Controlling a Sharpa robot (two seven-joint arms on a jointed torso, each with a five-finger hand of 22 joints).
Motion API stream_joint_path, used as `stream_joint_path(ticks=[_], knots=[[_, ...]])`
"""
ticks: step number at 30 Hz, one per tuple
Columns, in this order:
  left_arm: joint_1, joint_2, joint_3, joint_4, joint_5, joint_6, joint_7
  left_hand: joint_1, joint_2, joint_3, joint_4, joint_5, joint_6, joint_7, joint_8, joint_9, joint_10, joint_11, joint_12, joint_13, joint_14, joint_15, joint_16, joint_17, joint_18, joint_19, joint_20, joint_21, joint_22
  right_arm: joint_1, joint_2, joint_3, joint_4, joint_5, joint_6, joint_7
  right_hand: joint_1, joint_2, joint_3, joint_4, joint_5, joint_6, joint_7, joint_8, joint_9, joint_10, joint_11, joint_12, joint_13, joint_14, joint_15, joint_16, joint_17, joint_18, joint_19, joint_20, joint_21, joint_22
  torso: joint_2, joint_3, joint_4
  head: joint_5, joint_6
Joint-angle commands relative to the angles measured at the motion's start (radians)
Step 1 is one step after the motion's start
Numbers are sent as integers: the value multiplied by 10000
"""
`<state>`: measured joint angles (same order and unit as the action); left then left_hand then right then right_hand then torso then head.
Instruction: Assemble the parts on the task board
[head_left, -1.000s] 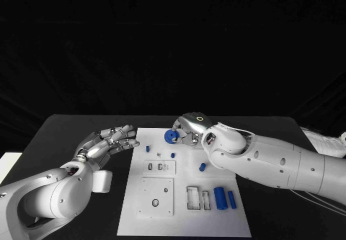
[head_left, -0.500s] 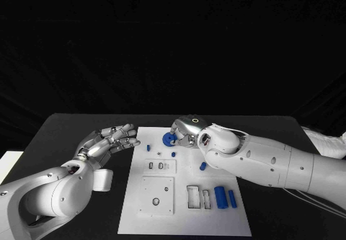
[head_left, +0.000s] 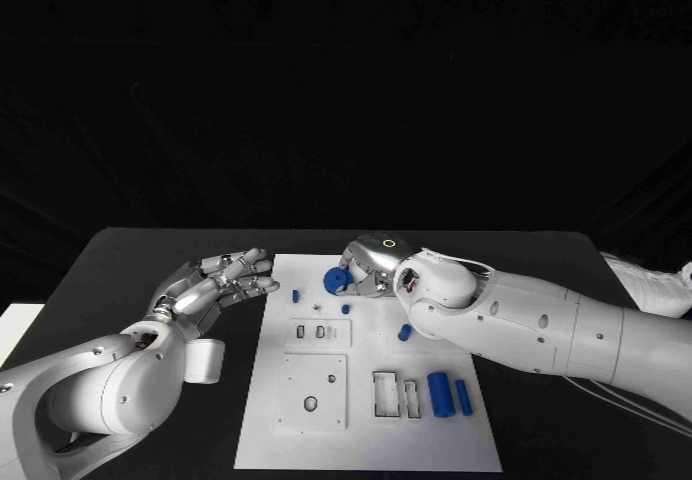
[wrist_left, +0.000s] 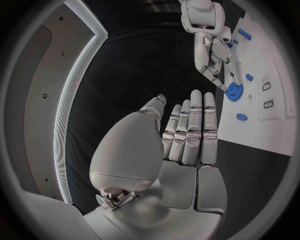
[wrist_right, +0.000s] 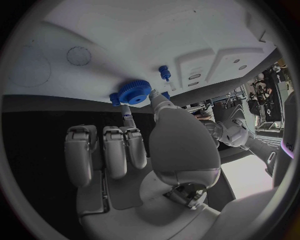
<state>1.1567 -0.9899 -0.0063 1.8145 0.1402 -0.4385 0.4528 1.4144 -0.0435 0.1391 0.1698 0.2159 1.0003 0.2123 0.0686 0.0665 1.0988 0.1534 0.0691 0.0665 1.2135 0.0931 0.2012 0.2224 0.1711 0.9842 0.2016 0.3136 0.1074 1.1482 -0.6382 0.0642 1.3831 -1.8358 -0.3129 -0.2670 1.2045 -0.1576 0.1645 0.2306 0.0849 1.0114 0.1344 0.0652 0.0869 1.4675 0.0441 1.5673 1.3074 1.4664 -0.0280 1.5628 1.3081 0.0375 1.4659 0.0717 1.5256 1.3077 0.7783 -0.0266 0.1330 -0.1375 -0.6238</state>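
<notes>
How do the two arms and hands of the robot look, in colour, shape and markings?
Both arms are smooth, rounded white shells with small dark holes. The left hand and right hand are silver metal with jointed fingers. A small lit ring marks the back of the right hand. Thin white cables run under the right arm.

Matt black tabletop (head_left: 159, 260), flat and lustreless, filling the lower half of the frame. At centre, the white task board (head_left: 361, 440), smooth plastic-looking plate with a dull sheen. Upper centre, the blue toothed gear (head_left: 338, 280), matt plastic by its look, ridged rim. Lower right of the board, the smooth blue cylinder (head_left: 441, 394), same matt blue. The right hand (head_left: 371, 266) and left hand (head_left: 216, 283) gleam silver, brushed-metal finish; glossy white arm shell (head_left: 548, 330) catches highlights.
</notes>
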Motion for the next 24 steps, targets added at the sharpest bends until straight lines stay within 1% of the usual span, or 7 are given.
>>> stream_joint_path(ticks=[1, 2, 3, 5, 7, 17, 24], knots=[[10, 9, 8, 18, -53, 194, 27, 99, -22, 32, -40, 11, -58, 40, -32, -15, -78, 12, -51, -12, -66, 1, -47, 11, 116, -35, 24, -51, -15, -6, 5, -3, -4, -68, 77, -23, -363, -101, -457, 569, 74, -223, 92, -31, -57, 995, 129, -61, 2580, 994, 104, -7, 2392, -116, 540, 121, -60, 1451, 3, 6, 2, -16, 19], [10, 8, 8, 17, -53, 193, 24, 99, -22, 32, -40, 11, -58, 40, -32, -15, -78, 12, -51, -12, -66, 1, -47, 11, 116, -35, 24, -51, -15, -6, 1, -3, -4, -47, 71, -22, -477, -97, -605, 622, 113, -233, 97, -27, -61, 993, 140, -67, 2577, 994, 115, -7, 2393, -116, 541, 134, -60, 1452, 2, 6, 2, -22, 22], [10, 6, 8, 17, -53, 192, 23, 99, -22, 32, -40, 11, -58, 40, -32, -15, -78, 12, -51, -12, -66, 1, -47, 11, 116, -35, 24, -51, -15, -5, -4, -3, -4, -11, 70, -17, -730, -9, -866, 636, 275, -236, 97, -21, -65, 993, 158, -65, 2579, 994, 122, -7, 2395, -116, 542, 151, -59, 1456, 1, 7, 1, -22, 26], [10, 4, 8, 18, -53, 192, 19, 99, -29, 37, -46, 9, -66, 47, -37, -17, -93, 17, -56, -14, -67, 4, -51, 16, 115, -36, 24, -51, -16, -5, -14, -4, -4, 76, 89, 5, -1178, 316, -1235, 585, 883, -227, 113, -12, -70, 998, 141, -54, 2585, 997, 134, -3, 2406, -117, 546, 160, -55, 1464, 4, 4, 0, -14, 24], [10, 2, 8, 18, -53, 190, 15, 99, -29, 37, -46, 9, -66, 47, -37, -17, -93, 17, -56, -14, -67, 4, -51, 16, 115, -36, 24, -51, -16, -5, -21, -5, -16, 215, 182, 29, -1434, 523, -1580, 623, 1112, -220, 110, -12, -77, 1002, 153, -42, 2592, 1000, 138, 3, 2422, -119, 549, 169, -52, 1472, 4, 7, 0, -17, 23], [10, -4, 8, 27, -53, 174, 10, 101, -36, 43, -54, 8, -76, 54, -40, -18, -108, 23, -60, -16, -68, 6, -56, 21, 114, -37, 26, -51, -17, -2, 18, -12, -212, 715, 769, -20, -1775, 973, -2052, 628, 1188, -169, 104, -7, -82, 1020, 151, 2, 2616, 1005, 137, 11, 2444, -123, 557, 175, -42, 1495, 3, 4, 8, -35, 10], [10, -19, 8, 25, -53, 163, 10, 101, -44, 50, -61, 7, -89, 65, -45, -19, -126, 31, -63, -18, -69, 10, -61, 27, 113, -39, 27, -50, -18, -1, -20, -16, -198, 843, 794, 19, -1823, 1115, -2155, 613, 1260, -131, 95, 4, -79, 1031, 146, 31, 2632, 1009, 135, 19, 2465, -126, 564, 174, -35, 1512, 1, 6, -2, -26, -5]])
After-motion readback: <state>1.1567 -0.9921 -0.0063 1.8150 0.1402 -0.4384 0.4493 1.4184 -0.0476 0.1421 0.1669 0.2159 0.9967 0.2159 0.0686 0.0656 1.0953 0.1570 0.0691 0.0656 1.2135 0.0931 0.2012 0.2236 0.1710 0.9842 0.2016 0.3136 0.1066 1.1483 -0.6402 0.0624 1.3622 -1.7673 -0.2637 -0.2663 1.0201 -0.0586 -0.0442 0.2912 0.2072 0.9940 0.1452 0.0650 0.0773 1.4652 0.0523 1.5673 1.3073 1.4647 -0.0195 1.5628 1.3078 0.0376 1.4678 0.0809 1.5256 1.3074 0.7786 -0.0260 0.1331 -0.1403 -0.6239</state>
